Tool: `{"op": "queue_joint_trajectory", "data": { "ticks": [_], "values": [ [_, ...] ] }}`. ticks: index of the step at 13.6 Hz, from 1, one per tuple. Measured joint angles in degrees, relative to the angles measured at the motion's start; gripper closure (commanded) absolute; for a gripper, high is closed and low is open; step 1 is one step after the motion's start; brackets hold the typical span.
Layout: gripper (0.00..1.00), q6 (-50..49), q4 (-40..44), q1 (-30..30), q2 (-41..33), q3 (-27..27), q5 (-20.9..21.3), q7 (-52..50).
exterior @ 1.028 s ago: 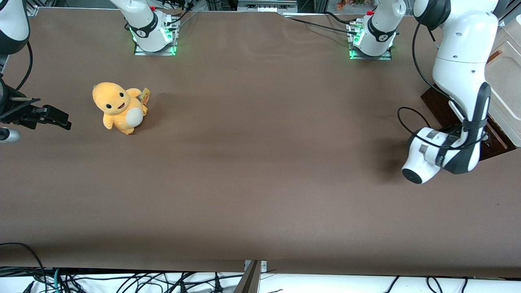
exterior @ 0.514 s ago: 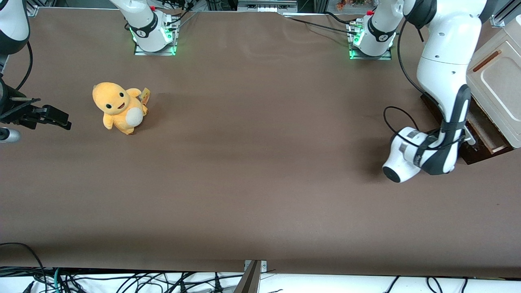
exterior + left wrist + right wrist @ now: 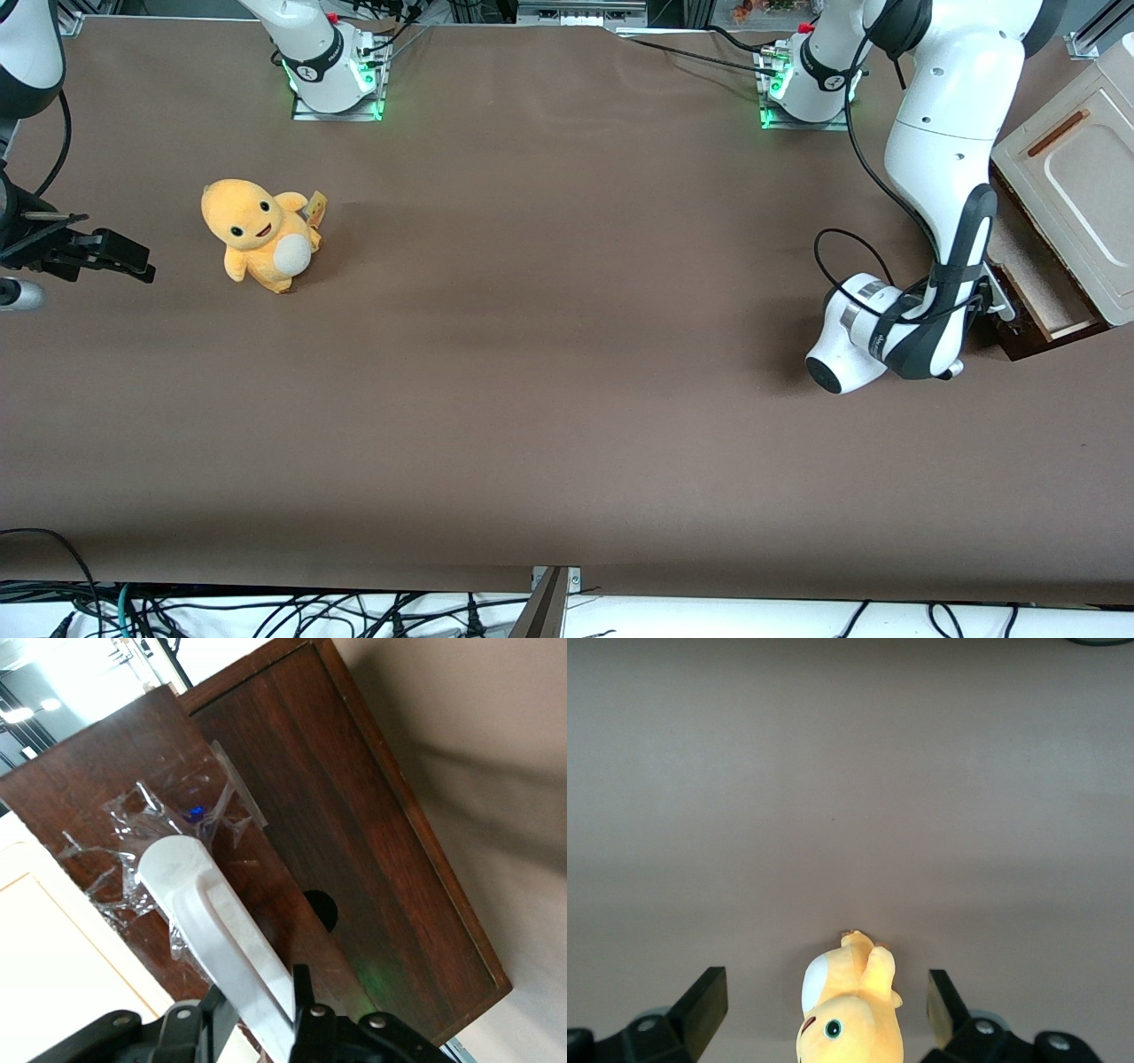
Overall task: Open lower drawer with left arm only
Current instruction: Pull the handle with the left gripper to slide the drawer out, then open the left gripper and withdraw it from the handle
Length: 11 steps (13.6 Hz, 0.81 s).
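The lower drawer (image 3: 1032,270) is dark brown wood and stands pulled out from the cabinet at the working arm's end of the table, with its pale beige inside showing. The left arm (image 3: 943,151) reaches down to the drawer's front, and its wrist (image 3: 873,332) covers the gripper in the front view. In the left wrist view the gripper (image 3: 257,994) is shut on the white bar handle (image 3: 204,904), one black finger on each side. The handle is fixed to the dark drawer front (image 3: 354,833) with clear tape.
The cream cabinet panel (image 3: 1076,186) with a thin brown bar (image 3: 1059,133) stands above the drawer. An orange plush toy (image 3: 257,235) sits on the brown table toward the parked arm's end and also shows in the right wrist view (image 3: 850,1014). Cables run along the table's near edge.
The left arm has moved toward the parked arm's end with the handle in its gripper. The drawer has slid out of the cabinet and its beige inside has come into view.
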Motion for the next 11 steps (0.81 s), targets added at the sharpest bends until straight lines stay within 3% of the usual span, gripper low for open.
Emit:
{"op": "queue_joint_trajectory", "data": {
  "ticks": [3,5,8,11],
  "values": [
    [0.00,-0.2,1.4,-1.3,0.0,-0.5,0.0,1.8],
    [0.00,-1.0,5.5,-1.6,-0.1,-0.6,-2.2,3.8],
    [0.00,-2.4,15.2,-1.2,-0.7,-0.3,-12.2,6.6],
    [0.00,-2.7,23.7,2.4,-3.2,0.3,-28.5,7.3]
  ]
}}
